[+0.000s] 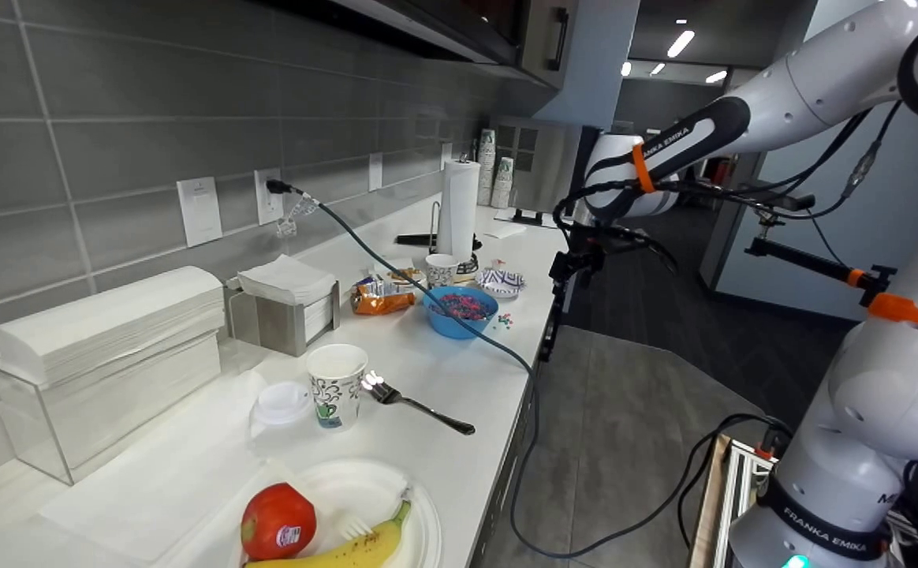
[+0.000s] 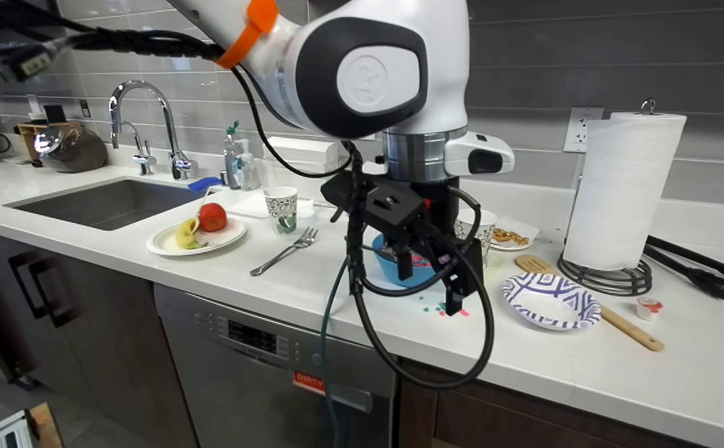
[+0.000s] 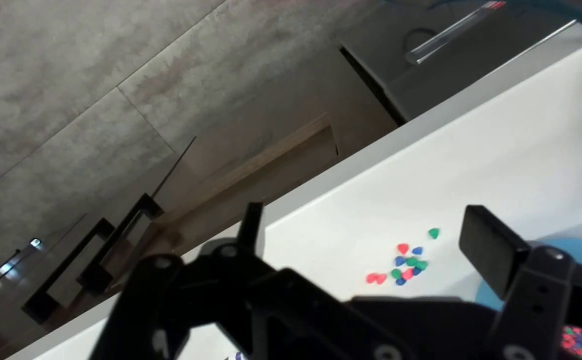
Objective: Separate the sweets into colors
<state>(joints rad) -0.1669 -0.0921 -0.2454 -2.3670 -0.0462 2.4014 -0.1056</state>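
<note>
Black gripper (image 3: pixel 371 237), nearest your wrist camera: fills the lower part of that view, one finger (image 3: pixel 536 295) hiding much of the blue bowl (image 1: pixel 445 324), which also runs off the right side. Same bowl partly masked by the gripper in an exterior view, and crossed by a teal cable (image 1: pixel 563 555) in an exterior view. Large plate (image 1: pixel 430 513): cut off by the lower border in an exterior view. Far cup (image 2: pixel 489 227), toward the counter's (image 2: pixel 698 348) back edge: half behind the gripper, contents you cannot tell.

Blue bowl: set back from the counter's front edge; you see sweets (image 1: pixel 471 306) in it, pink or red, blue and green, all mixed.

Loose sweets (image 3: pixel 411 262): on the counter between that bowl and the front edge, same colours, one mixed cluster; a reddish pair just beside it, one green piece apart.

Patterned bowl (image 2: pixel 548 309): white and purple, near the loose sweets; you see its white inside.

Large plate: round red fruit (image 1: pixel 278 517) and banana (image 1: pixel 364 550).

Snack plate (image 2: pixel 527 231), toward the back edge: brown pieces (image 2: pixel 508 236), too small for you to name.

Gripper: jaws spread wide, fingers well apart, above or just beside the counter's front edge; you see bare counter and loose sweets through the gap. Grip: holding nothing; no contact you can make out.
</note>
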